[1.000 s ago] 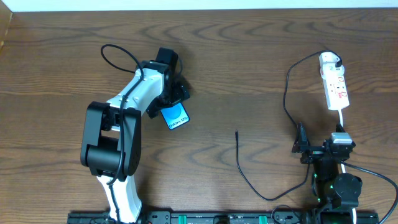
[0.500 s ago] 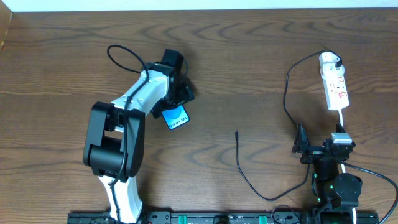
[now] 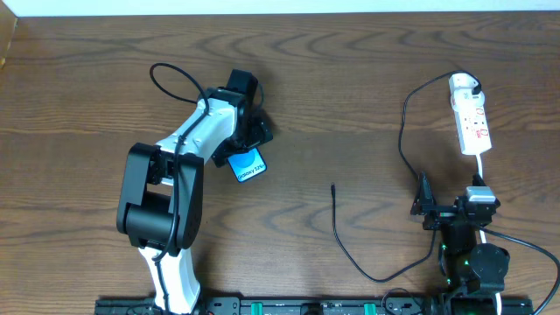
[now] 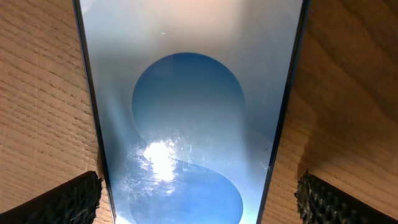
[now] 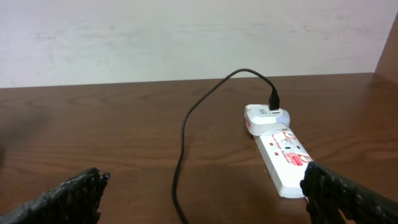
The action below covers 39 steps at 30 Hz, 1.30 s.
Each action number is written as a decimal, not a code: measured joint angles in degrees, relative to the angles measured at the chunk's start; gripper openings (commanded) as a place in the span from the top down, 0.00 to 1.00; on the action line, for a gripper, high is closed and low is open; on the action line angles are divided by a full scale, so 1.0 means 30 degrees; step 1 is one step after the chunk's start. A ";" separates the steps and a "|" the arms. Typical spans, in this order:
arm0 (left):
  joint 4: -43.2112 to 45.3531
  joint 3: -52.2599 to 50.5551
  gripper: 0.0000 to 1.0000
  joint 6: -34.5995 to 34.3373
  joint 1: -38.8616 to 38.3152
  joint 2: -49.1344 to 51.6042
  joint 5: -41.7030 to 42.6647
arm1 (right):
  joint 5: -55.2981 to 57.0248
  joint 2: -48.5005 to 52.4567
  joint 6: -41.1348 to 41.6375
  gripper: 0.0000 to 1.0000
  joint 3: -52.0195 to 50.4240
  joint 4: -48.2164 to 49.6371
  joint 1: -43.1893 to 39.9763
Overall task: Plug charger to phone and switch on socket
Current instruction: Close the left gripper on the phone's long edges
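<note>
The phone point(image 3: 248, 165) lies flat on the wooden table, left of centre, its blue screen up. In the left wrist view it point(image 4: 186, 112) fills the frame. My left gripper point(image 3: 242, 146) is low over the phone's far end, open, with one finger at each long edge point(image 4: 199, 200). The black charger cable point(image 3: 339, 234) runs from the white adapter point(image 3: 464, 85) on the socket strip point(image 3: 474, 125) in a long loop. Its plug tip point(image 3: 332, 186) lies free at mid-table. My right gripper point(image 3: 425, 203) is open and empty at the front right. In the right wrist view point(image 5: 205, 199) it faces the cable point(image 5: 182, 146) and the strip point(image 5: 283, 152).
The table's far edge meets a white wall point(image 5: 186, 37). The strip's white cord point(image 3: 482, 171) runs down towards the right arm's base. A dark rail point(image 3: 289, 306) lines the table's front edge.
My left arm has shifted slightly to the right over the phone, then stopped. The phone, cable and right arm have not moved.
</note>
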 measured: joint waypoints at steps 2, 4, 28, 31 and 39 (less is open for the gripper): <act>0.0000 -0.0007 0.00 -0.0007 0.0000 0.0000 0.0000 | 0.0000 0.0000 0.0000 0.01 0.0000 0.0000 0.0000; 0.0000 -0.0007 0.00 -0.0007 0.0000 0.0000 0.0000 | 0.0007 0.0000 0.0000 0.01 0.0000 0.0000 0.0000; -0.0226 -0.0204 0.00 -0.0430 0.0124 0.0168 0.0000 | 0.0000 0.0000 0.0000 0.01 0.0000 0.0000 0.0000; -0.0226 -0.0204 0.00 -0.0430 0.0124 0.0168 -0.0007 | 0.0007 0.0000 0.0000 0.01 0.0000 0.0000 0.0000; 0.0109 -0.0211 0.00 -0.0495 0.0124 0.0168 -0.0066 | 0.0000 0.0000 0.0000 0.01 0.0000 -0.0007 0.0000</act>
